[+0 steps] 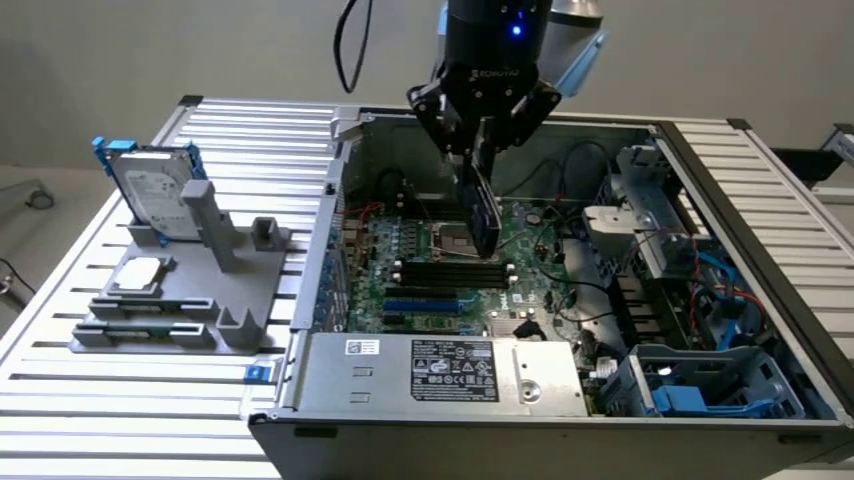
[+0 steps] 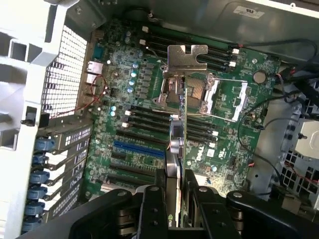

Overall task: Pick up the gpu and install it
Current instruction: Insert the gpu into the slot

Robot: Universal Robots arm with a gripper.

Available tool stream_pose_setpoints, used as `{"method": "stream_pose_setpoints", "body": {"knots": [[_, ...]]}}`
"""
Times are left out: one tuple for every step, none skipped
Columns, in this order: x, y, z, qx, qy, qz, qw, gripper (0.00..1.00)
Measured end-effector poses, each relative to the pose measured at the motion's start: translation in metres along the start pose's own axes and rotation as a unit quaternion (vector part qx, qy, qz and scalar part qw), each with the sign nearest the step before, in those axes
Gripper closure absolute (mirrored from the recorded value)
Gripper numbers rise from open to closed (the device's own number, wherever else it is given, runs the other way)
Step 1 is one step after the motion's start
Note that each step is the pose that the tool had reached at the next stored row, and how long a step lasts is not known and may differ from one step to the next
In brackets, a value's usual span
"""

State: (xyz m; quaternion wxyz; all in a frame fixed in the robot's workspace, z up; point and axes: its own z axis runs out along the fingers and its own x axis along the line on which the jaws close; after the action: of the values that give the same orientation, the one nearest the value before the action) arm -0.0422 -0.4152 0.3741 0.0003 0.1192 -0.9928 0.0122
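1. Inside the open computer case (image 1: 318,270), above the motherboard (image 1: 441,285): end effector (image 1: 478,160) pointed down, fingers closed flat against both faces of the gpu (image 1: 483,215), nothing else gripped.
2. Hangs directly below the end effector, with no sideways offset between the two. Long axis steep, close to upright in the exterior view. Lower end well above the board and, by judgement, not touching it.
3. Seen edge-on in the wrist view: gpu (image 2: 178,139) running away from the end effector (image 2: 172,199), silver bracket (image 2: 187,57) at the end farthest from the fingers (image 2: 152,204).
4. Lower end over the processor socket (image 2: 204,94) and the black memory slots (image 1: 454,270). Blue slot (image 1: 427,297) lying to the exterior view's left and nearer, apart from the card. Judged not seated in any slot.
5. On the table (image 1: 240,130), at the exterior view's left of the case: grey holder (image 1: 220,250) with a hard drive (image 1: 150,190) standing upright, well apart from the end effector.
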Motion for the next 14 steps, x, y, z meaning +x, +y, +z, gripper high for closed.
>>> {"method": "stream_pose_setpoints", "body": {"knots": [[0.000, 0.0000, 0.0009, 0.0001, -0.0002, -0.010, 1.0000, 0.74], [0.000, 0.0001, 0.0019, 0.0001, -0.0004, -0.018, 0.9998, 0.74], [0.000, 0.0001, 0.0027, 0.0001, -0.0007, -0.028, 0.9996, 0.74], [0.000, 0.0001, 0.0036, 0.0002, -0.0008, -0.037, 0.9993, 0.74], [0.000, 0.0001, 0.0044, 0.0002, -0.0010, -0.046, 0.9990, 0.74], [0.000, 0.0001, 0.0053, 0.0003, -0.0013, -0.055, 0.9985, 0.74], [0.000, 0.0002, 0.0061, 0.0003, -0.0015, -0.064, 0.9980, 0.74], [0.000, 0.0002, 0.0070, 0.0003, -0.0017, -0.073, 0.9974, 0.74], [0.000, 0.0002, 0.0079, 0.0003, -0.0020, -0.082, 0.9966, 0.74], [0.000, 0.0002, 0.0087, 0.0003, -0.0022, -0.091, 0.9959, 0.74], [0.000, 0.0002, 0.0096, 0.0004, -0.0024, -0.100, 0.9949, 0.74], [0.000, 0.0002, 0.0104, 0.0005, -0.0026, -0.109, 0.9940, 0.74], [0.000, 0.0003, 0.0113, 0.0004, -0.0028, -0.118, 0.9930, 0.74], [0.000, 0.0003, 0.0120, 0.0005, -0.0030, -0.127, 0.9919, 0.74]]}}
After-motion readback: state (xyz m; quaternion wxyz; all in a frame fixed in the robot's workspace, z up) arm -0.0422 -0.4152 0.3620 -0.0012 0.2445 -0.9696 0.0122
